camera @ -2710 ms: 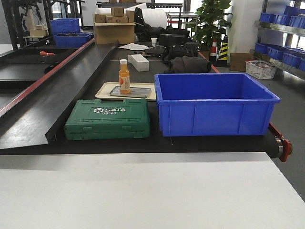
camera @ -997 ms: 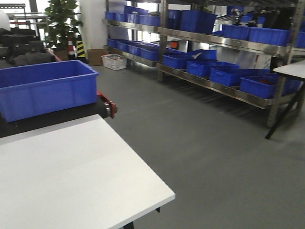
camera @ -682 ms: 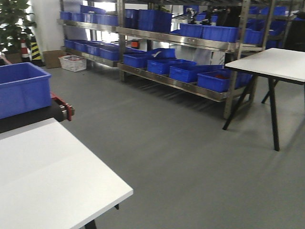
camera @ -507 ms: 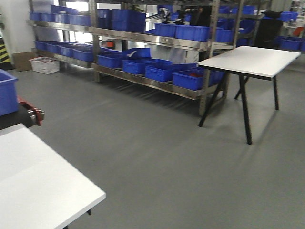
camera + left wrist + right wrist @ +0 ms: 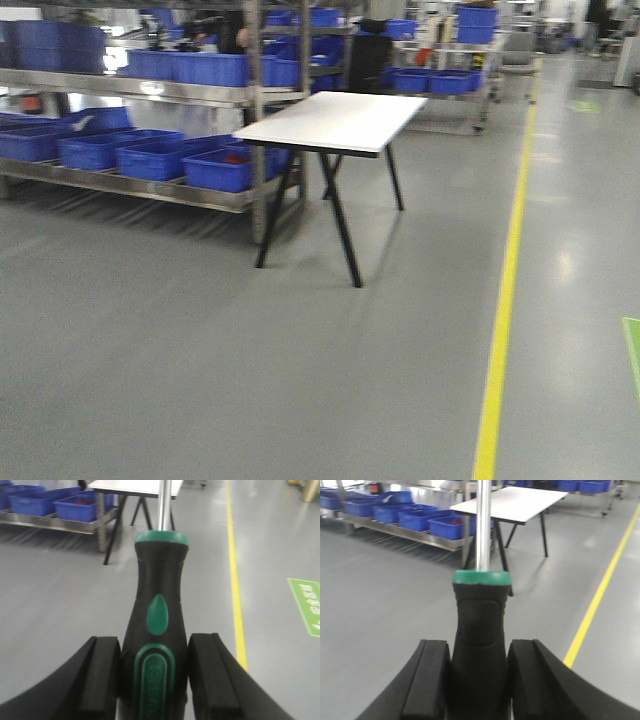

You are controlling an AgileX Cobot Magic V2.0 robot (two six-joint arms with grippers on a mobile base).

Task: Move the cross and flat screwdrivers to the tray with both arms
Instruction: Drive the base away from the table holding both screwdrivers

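Note:
In the left wrist view a screwdriver (image 5: 157, 625) with a black-and-green handle stands between the two black pads, its silver shaft running up out of the frame; my left gripper (image 5: 155, 675) is shut on the handle. The right wrist view has a second black-and-green screwdriver (image 5: 480, 630), shaft pointing up, with my right gripper (image 5: 479, 677) shut on its handle. Both tips are out of view, so I cannot tell cross from flat. The tray is out of view. Neither gripper appears in the front view.
A white table (image 5: 335, 120) on black legs stands ahead on the grey floor. Steel shelving with several blue bins (image 5: 150, 155) runs along the left. A yellow floor line (image 5: 505, 300) passes on the right, with a green floor mark (image 5: 306, 605) beyond it.
The front view has swung right: the workbench with the blue bin, green case and bottle has left the frame, and the shelving, then the white table and yellow line, have come in.

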